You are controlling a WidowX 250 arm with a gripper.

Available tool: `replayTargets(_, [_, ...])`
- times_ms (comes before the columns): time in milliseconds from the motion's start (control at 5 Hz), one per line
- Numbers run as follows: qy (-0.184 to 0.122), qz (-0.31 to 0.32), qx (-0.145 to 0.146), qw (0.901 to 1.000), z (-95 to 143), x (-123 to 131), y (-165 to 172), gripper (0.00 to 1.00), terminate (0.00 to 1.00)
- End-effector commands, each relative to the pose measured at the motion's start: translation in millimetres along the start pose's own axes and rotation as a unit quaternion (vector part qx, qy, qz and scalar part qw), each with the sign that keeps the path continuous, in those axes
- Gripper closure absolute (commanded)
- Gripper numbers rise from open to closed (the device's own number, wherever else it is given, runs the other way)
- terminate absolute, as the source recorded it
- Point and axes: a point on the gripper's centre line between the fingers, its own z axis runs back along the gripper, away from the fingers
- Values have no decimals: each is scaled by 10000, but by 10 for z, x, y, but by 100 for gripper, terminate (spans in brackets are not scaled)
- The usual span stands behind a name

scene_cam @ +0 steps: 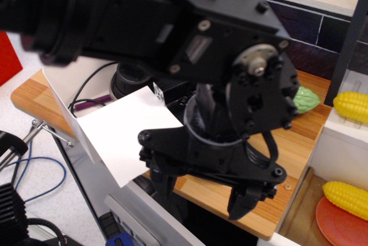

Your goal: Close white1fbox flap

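The white1fbox shows only in part: a thin white cardboard wall (64,103) at the left, standing on edge over the wooden tabletop. Its barcode label and blue stripe are out of view. The flap (123,134) is a plain white flat panel, angled out from that wall toward the centre and standing open. My black gripper (201,195) hangs just right of the flap's lower right edge, with its left finger (164,188) beside the flap's edge. The jaws are spread apart and hold nothing. The arm hides most of the box behind it.
A wooden tabletop (299,142) runs under the arm. A green toy vegetable (306,99) lies at the right, a yellow corn cob (352,106) on a white shelf, another corn cob (345,197) on a red plate. Blue cables (34,171) and a red object (8,56) are at the left.
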Motion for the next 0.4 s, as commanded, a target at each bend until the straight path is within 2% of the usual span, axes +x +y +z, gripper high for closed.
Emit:
replayTargets(0, [0,0,0,10000,0,0,0,0,0])
replayTargets(200, [-193,204,-50,9996,-99,-41,-99,0,0])
